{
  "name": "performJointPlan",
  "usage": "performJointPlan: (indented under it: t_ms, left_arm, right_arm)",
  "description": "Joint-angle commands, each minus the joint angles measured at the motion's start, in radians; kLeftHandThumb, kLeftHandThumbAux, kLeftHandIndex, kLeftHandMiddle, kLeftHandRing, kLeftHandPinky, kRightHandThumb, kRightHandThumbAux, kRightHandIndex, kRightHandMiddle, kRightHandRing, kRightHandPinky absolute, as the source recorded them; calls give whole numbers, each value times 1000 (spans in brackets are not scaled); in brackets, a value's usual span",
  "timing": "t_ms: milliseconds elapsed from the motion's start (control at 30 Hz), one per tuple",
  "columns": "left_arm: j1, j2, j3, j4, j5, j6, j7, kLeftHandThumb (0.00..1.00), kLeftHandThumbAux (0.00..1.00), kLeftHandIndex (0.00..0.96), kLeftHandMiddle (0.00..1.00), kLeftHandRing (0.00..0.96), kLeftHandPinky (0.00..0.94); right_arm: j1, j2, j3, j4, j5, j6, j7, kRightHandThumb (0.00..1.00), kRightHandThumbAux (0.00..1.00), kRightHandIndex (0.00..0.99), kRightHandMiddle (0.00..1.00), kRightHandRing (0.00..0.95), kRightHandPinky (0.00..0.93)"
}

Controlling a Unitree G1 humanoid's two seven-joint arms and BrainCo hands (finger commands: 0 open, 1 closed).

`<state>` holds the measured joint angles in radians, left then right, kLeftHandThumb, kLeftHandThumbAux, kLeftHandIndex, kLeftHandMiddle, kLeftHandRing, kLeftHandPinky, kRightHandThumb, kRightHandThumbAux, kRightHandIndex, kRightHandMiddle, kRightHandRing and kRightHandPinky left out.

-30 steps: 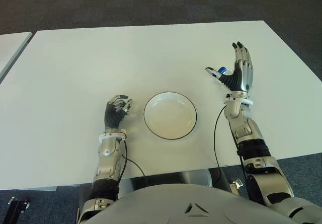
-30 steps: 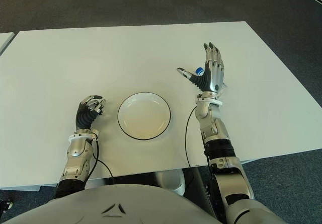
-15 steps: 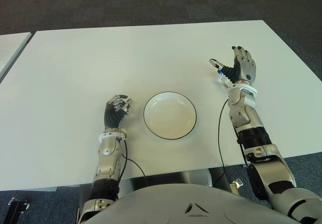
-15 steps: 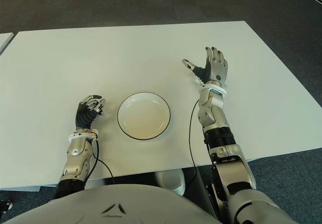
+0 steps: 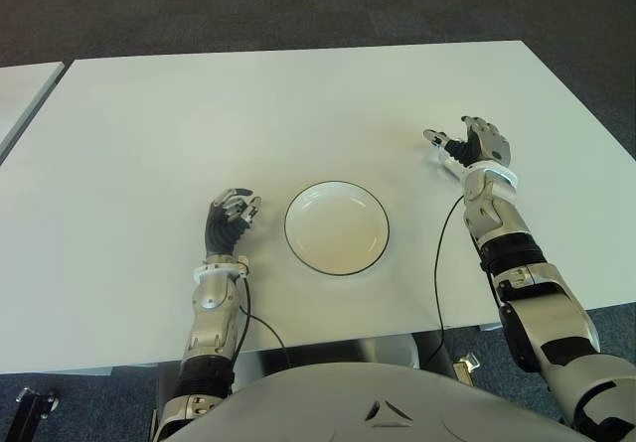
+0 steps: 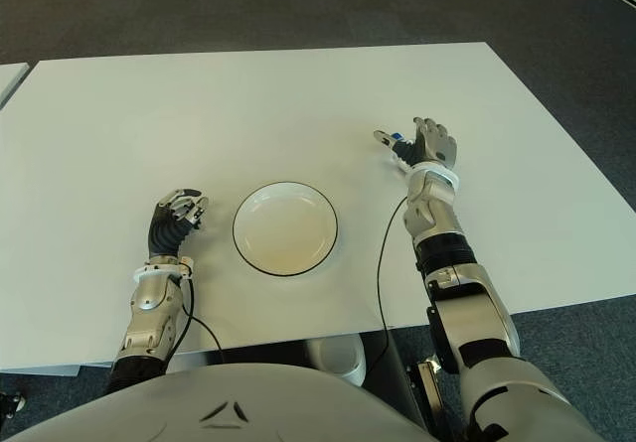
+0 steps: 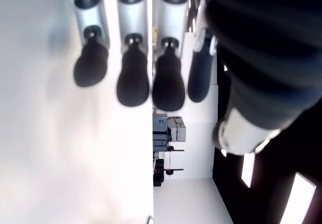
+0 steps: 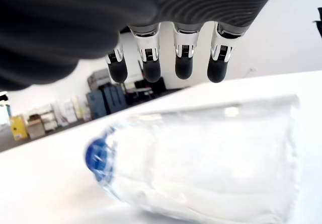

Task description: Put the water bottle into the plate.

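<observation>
Under my right hand (image 5: 475, 147) the water bottle (image 8: 201, 158) lies on its side on the worktop (image 5: 248, 114), to the right of the plate (image 5: 336, 227). My fingers (image 8: 183, 65) are spread above it, gripping nothing; its long axis runs across them, blue cap (image 8: 95, 156) toward one side. My left hand (image 5: 231, 219) shows left of the plate, loosely curled and empty, the nearer of the two.

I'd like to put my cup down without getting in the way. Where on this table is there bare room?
Plenty. The far half of the table beyond the plate is bare, as is the stretch left of the left hand. Avoid the right side: the right hand hovers open over the water bottle lying there.
</observation>
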<state>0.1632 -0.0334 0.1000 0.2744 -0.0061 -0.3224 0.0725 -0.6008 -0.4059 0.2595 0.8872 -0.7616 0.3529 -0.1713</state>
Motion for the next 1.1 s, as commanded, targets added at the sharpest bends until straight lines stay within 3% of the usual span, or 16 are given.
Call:
performJointPlan:
  t_ms: [33, 233, 500, 1100]
  left_arm:
    - [18, -6, -3, 11, 15, 21, 22, 705, 720, 434, 745, 735, 735]
    - [21, -4, -5, 2, 5, 22, 9, 704, 721, 434, 748, 738, 740]
    - [24, -8, -1, -4, 2, 30, 17, 704, 721, 433, 742, 734, 733]
    - [21, -9, 4, -2, -17, 31, 6, 704, 721, 433, 738, 732, 734]
  right_arm:
    - [-38, 15, 50, 162, 7, -43, -21, 593, 114, 0, 0, 0, 0]
    - [-69, 20, 110, 311, 1, -73, -24, 591, 123, 0, 0, 0, 0]
    - [-66, 30, 164, 399, 10, -66, 23, 595, 135, 0, 0, 0, 0]
    - [-64, 78, 227, 464, 24, 34, 123, 597, 188, 0, 0, 0, 0]
